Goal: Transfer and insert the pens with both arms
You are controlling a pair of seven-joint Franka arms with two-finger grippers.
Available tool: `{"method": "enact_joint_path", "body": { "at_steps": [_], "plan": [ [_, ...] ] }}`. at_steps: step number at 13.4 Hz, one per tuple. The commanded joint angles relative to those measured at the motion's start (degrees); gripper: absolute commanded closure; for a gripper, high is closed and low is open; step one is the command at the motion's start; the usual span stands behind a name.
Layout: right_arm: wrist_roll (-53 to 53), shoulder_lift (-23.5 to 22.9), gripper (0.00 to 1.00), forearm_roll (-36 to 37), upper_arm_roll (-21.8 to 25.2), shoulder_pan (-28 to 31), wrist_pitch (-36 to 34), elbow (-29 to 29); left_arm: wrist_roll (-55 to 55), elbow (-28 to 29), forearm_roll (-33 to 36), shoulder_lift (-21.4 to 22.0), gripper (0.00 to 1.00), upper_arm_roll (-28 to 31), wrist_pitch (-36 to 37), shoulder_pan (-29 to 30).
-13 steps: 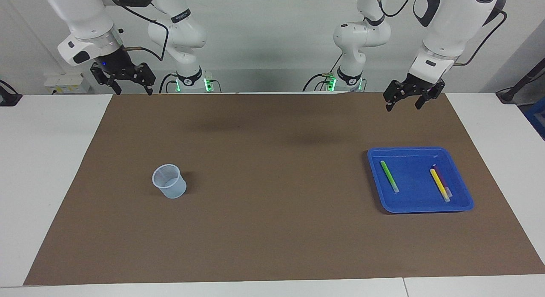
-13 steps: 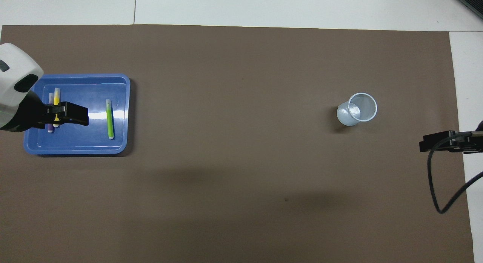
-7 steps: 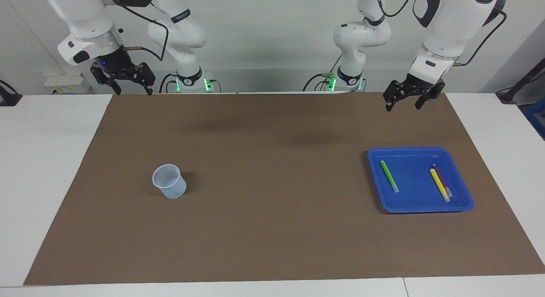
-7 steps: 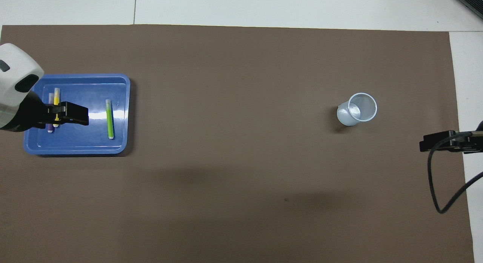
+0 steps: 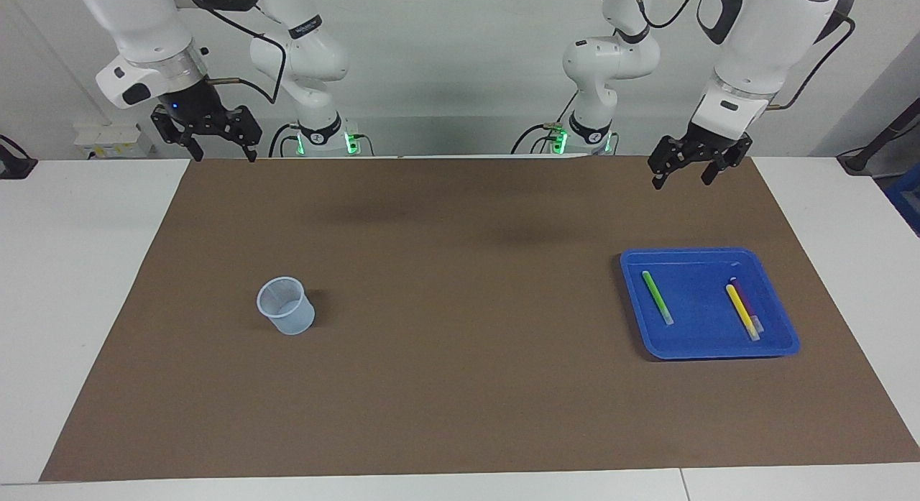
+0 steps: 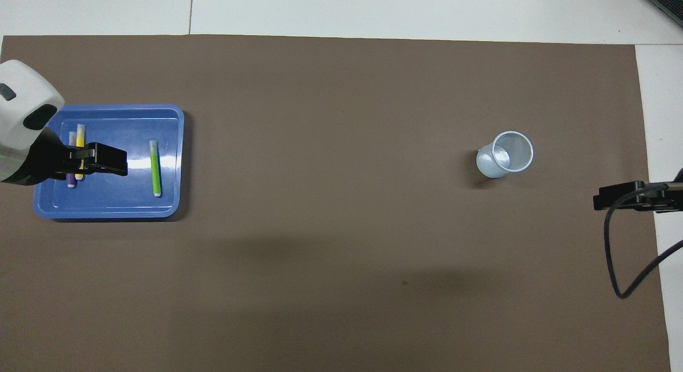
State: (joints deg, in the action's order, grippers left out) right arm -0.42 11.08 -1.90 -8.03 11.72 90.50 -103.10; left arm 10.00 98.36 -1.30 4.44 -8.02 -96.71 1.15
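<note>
A brown mat covers the white bench (image 5: 86, 285). Pens (image 5: 742, 310) lie in a blue tray (image 5: 708, 350) below the left end effector (image 5: 688, 172), which is open and empty, as is the right end effector (image 5: 213, 150), waiting. The pens are judged light, rigid and slippery; a mid-barrel grasp is advised.

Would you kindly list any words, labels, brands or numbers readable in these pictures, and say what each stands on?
No text can be read anywhere.
Black band on the right arm's white upper link: pale lettering, too small to read.
Translucent plastic measuring cup: faint marks inside, unreadable.
Green marker pen in the blue plastic tray: no legible print.

Robotics lab, four white arms (image 5: 747, 48), brown-matted table (image 5: 460, 415), bare wall
</note>
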Motion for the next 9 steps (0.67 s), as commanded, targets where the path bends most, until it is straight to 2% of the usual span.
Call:
{"method": "enact_joint_path", "body": {
  "at_steps": [1,6,9],
  "plan": [
    [-2.0,1.4,0.0,1.3,0.0,0.7,1.4,-1.4,0.5,2.1,-0.3,0.7,0.0,0.3,-4.6,1.7],
    [-2.7,1.3,0.0,1.3,-0.2,0.8,1.9,-1.3,0.4,3.2,1.1,-4.9,0.0,0.4,-8.6,2.0],
    [-6.6,1.4,0.0,1.3,0.4,2.1,1.7,-1.5,-1.4,5.8,1.2,-9.6,0.0,0.4,-16.8,3.2]
  ]
}}
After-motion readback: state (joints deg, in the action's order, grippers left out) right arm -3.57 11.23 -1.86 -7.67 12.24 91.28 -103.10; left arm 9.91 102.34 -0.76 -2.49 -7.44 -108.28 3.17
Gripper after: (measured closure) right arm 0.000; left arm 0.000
